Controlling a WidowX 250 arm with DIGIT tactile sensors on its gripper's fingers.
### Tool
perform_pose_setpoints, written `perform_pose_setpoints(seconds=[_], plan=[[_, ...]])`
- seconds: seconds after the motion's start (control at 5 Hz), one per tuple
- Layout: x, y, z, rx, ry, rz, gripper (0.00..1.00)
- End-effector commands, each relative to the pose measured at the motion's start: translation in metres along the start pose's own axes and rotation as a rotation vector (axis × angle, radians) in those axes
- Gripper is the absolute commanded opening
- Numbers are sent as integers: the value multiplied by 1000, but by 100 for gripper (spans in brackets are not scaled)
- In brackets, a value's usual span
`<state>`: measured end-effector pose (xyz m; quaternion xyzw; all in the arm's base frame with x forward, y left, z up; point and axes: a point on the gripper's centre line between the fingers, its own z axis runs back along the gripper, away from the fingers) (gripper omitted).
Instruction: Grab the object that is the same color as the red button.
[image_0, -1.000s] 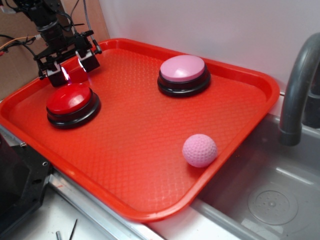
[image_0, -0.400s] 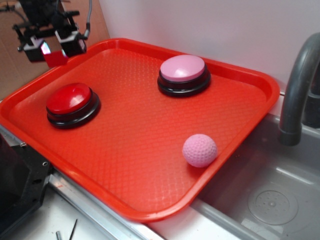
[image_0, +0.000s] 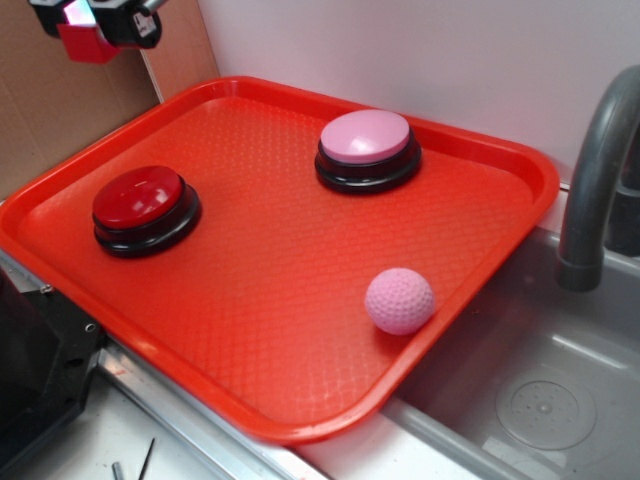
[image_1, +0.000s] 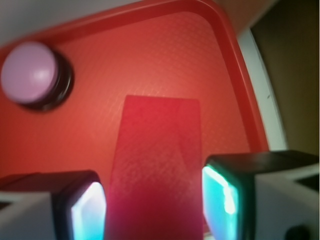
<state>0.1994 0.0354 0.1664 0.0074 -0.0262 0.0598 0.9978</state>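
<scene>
Lifted higher than before, gripper (image_0: 92, 22) clamping red wedge (image_0: 85, 42), well above red button (image_0: 139, 197)

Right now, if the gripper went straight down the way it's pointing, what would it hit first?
Probably bare floor of the red plastic tray near its rim; the gripper holds the small red wedge block, which would touch first. The pink-domed button sits off to the side. Depth is unclear.

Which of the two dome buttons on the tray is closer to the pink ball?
The pink button, at the tray's far side. It has a pale pink dome, and the pink ball lies nearer to it than to the red button, whose dome is glossy red.
</scene>
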Motion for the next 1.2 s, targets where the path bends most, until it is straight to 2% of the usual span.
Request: perform_pose_setpoints(seconds=[0.0,0.4,0.6,0.8,1.0], plan=[[5,-25,82,-55,-58,-157,0],[-31,-56,63,-144,46,-150,0],[-38,-81,41,-102,46,-149,0],[-38,-82,33,-77,21,-136,0],[-38,-83,32,-99,-8,-139,0]])
